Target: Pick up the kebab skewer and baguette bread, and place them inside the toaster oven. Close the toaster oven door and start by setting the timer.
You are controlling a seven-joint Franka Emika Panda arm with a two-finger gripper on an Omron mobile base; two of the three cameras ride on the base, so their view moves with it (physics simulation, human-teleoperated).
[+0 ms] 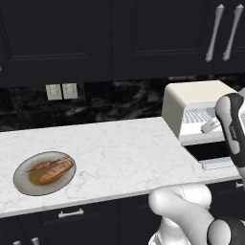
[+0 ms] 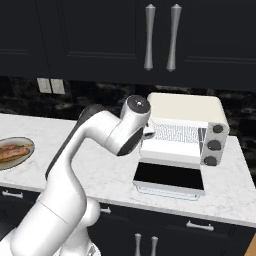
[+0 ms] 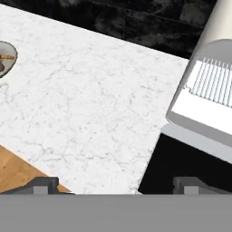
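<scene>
On the left of the marble counter, a grey plate (image 1: 21,184) carries the thin kebab skewer (image 1: 48,165) and, just in front of it, the golden-brown baguette bread (image 1: 57,172). At the right stands the cream-white toaster oven (image 1: 191,95), its wire rack (image 3: 213,81) showing. The toaster oven door (image 2: 167,176) lies folded down, dark glass facing up. My gripper (image 3: 117,185) hovers in front of the oven's left side, over the counter. It is open with nothing between its fingertips (image 3: 45,185). The plate (image 3: 4,59) sits far off at the left edge of the hand view.
Three dark knobs (image 2: 214,145) line the oven's right side. Wall outlets (image 1: 61,91) sit on the black backsplash, with dark upper cabinets above. A broad stretch of bare counter (image 1: 119,153) lies between plate and oven. Wooden floor (image 3: 18,172) shows past the counter's front edge.
</scene>
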